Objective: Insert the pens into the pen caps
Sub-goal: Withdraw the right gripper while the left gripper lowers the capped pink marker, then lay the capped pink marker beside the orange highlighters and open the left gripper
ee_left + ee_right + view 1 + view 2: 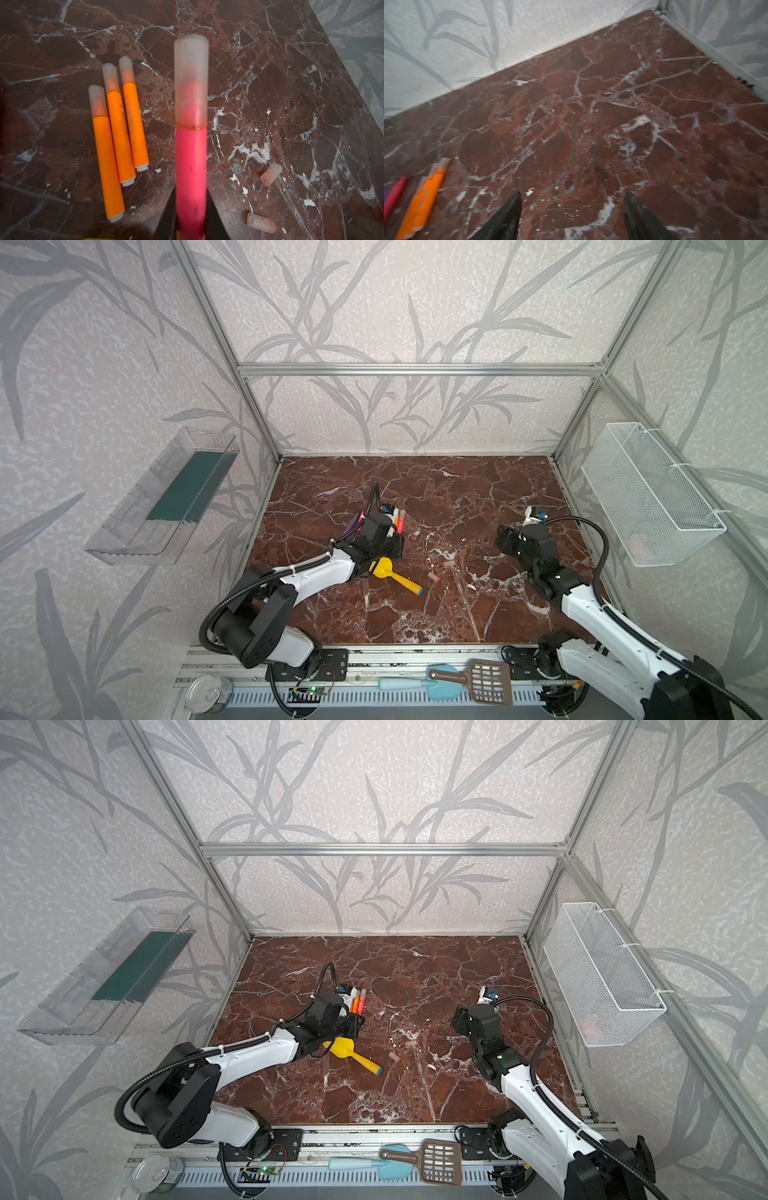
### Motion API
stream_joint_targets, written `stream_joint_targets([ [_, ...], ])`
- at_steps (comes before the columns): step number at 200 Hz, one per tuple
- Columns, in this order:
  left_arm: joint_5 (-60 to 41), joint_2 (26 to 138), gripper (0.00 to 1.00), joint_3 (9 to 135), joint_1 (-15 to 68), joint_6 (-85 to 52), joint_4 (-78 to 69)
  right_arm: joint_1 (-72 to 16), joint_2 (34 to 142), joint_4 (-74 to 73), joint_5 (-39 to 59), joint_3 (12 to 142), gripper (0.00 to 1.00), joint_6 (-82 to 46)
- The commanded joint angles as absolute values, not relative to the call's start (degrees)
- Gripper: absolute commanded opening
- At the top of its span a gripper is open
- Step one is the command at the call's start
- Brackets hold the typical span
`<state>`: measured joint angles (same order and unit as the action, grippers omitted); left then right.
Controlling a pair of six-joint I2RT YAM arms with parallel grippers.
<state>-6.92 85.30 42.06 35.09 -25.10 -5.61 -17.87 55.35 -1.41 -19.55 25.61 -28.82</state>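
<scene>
My left gripper (191, 192) is shut on a pinkish-red pen (191, 166) whose tip sits inside a translucent pen cap (191, 83); in a top view the gripper (358, 1013) holds it low over the table. Three orange pens (121, 137) with caps on lie side by side beside it, seen in the left wrist view. Two loose pen caps (271, 173) (260, 223) lie on the marble (449, 564) (433, 576). My right gripper (573, 195) (505, 541) is open and empty above bare table, apart from the pens.
A yellow toy shovel (395, 572) with a yellow handle lies just in front of the left wrist. A white wire basket (652, 493) hangs on the right wall and a clear tray (166, 493) on the left wall. Utensils and a can sit on the front rail (457, 680).
</scene>
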Motion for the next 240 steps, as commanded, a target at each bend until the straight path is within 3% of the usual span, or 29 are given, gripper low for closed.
stream_joint_targets([
  [1, -6.0, 88.4, 0.0, 44.8, 35.8, -26.7, -2.1, -15.1, 57.1, -1.9, -23.5, 25.7, 0.79, -28.7],
  [40, -6.4, 94.6, 0.0, 49.4, 37.4, -27.2, -0.3, -14.8, 56.2, -9.4, -21.6, 21.9, 0.8, -27.8],
  [125, -1.0, 107.0, 0.0, 59.5, 38.5, -25.5, 6.6, -14.8, 53.8, -7.3, -18.8, 21.3, 0.81, -28.0],
  [184, 1.9, 104.6, 0.34, 62.4, 38.4, -21.9, 10.6, -14.8, 53.7, -7.6, -18.2, 21.0, 0.81, -27.9],
  [240, 14.1, 92.8, 0.44, 63.2, 37.8, -19.2, 16.9, -14.8, 53.9, -7.6, -18.1, 21.1, 0.81, -27.9],
])
